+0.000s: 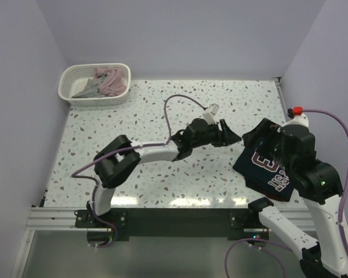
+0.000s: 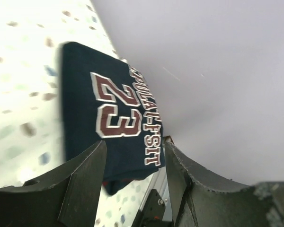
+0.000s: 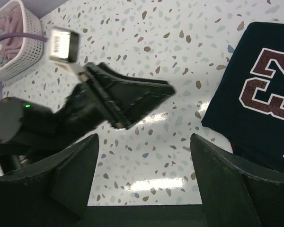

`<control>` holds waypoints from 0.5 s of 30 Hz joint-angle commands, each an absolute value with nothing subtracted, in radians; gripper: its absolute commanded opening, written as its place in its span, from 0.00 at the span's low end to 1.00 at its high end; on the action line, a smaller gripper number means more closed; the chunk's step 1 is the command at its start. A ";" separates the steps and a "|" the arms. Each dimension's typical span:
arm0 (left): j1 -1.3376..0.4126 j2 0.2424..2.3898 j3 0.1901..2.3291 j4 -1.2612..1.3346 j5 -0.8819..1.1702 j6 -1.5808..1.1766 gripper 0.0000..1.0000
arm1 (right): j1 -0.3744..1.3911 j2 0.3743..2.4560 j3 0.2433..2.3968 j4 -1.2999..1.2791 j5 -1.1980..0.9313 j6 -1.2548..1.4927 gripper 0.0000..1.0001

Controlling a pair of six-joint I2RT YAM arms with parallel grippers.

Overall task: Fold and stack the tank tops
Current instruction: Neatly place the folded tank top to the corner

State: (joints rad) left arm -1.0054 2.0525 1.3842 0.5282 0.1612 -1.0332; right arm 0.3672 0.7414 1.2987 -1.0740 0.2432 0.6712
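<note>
White basket [image 1: 66,92] holding pinkish, perhaps grey tank tops [image 1: 104,83], navy tank top [image 1: 267,168] outside, left claw [image 2: 135,144] and right claw [image 3: 143,138] agape

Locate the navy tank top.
Top view: the navy tank top lies on the right side of the table near the front edge, partly under the right arm, right of the left gripper.

white arm links [image 1: 156,153], black joints [image 1: 117,167], black left pincer [image 1: 232,136], purple cables [image 1: 175,103], red cap [image 1: 297,110]
</note>
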 commanded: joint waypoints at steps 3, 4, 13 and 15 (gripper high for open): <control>-0.922 1.714 1.089 0.414 0.054 -0.910 0.57 | 0.370 0.811 1.235 -0.968 0.195 0.631 0.81; -0.901 1.627 1.066 0.347 0.004 -0.896 0.57 | 0.368 0.819 1.206 -0.936 0.184 0.627 0.81; -0.727 1.180 0.865 -0.218 -0.201 -0.715 0.61 | 0.368 0.841 0.975 -0.724 0.158 0.601 0.84; -0.700 1.137 0.857 -0.277 -0.189 -0.667 0.62 | 0.368 0.842 0.921 -0.700 0.164 0.603 0.84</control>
